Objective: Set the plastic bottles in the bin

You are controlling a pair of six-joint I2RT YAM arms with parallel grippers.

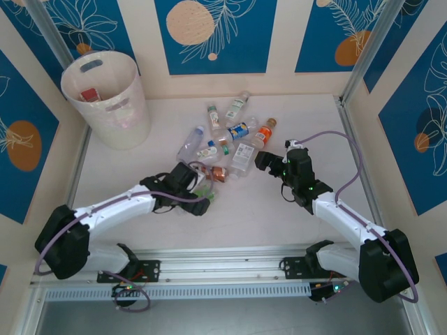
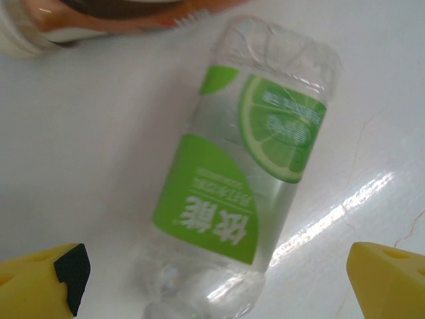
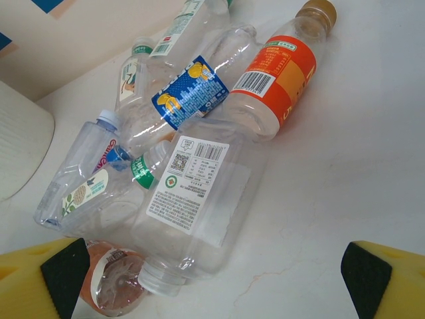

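Hovered with left hand released over clear plastic bottle with lime-green label, right hand released above heaped bottles. Risked squirting it sideways across white bench on off-centre pinch.

Centre of the table: the bottle pile is packed tight, bottles touching and overlapping, with no finger gap inside it. Bare surface lies open between the pile and the bin, and again right of the orange-labelled bottle. The green-labelled bottle has clear table along both long sides, and the left gripper has fingers spread wide of it. A brown bottle crowds its far end, the bin mouth is unobstructed from above, and a cable loops over the right side.
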